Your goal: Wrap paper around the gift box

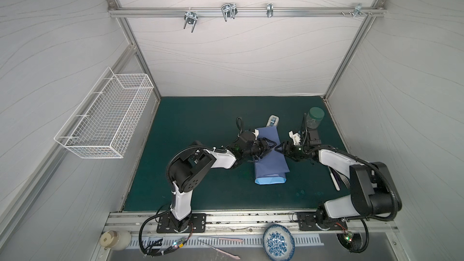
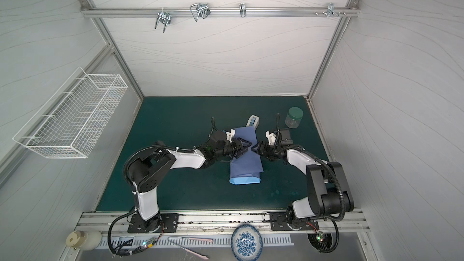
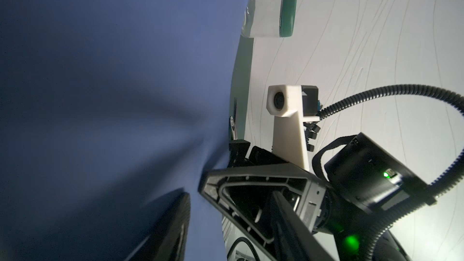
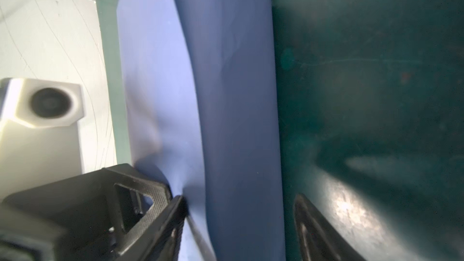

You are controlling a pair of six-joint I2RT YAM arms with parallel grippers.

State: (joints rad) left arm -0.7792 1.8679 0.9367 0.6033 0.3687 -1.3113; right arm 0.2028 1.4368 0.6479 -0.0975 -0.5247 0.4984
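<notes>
The paper [image 1: 270,163] [image 2: 245,164] lies folded into a long parcel on the green mat, indigo face outward, with a light blue end flap [image 1: 270,180] nearest the arms. The gift box is hidden under it. In both top views my left gripper [image 1: 269,146] [image 2: 244,146] and right gripper [image 1: 281,148] [image 2: 257,148] meet tip to tip over the parcel's middle. The left gripper [image 3: 226,229] has its jaws apart, one finger lying on the paper [image 3: 113,71]. The right gripper [image 4: 241,222] is open astride the parcel's side, where the paper [image 4: 226,96] puckers at one fingertip.
A small white tape dispenser [image 1: 273,120] sits just beyond the parcel. A clear jar with a green lid [image 1: 313,118] [image 3: 271,12] stands at the far right. A white-handled tool [image 1: 334,179] lies by the right arm. A wire basket [image 1: 105,119] hangs on the left wall.
</notes>
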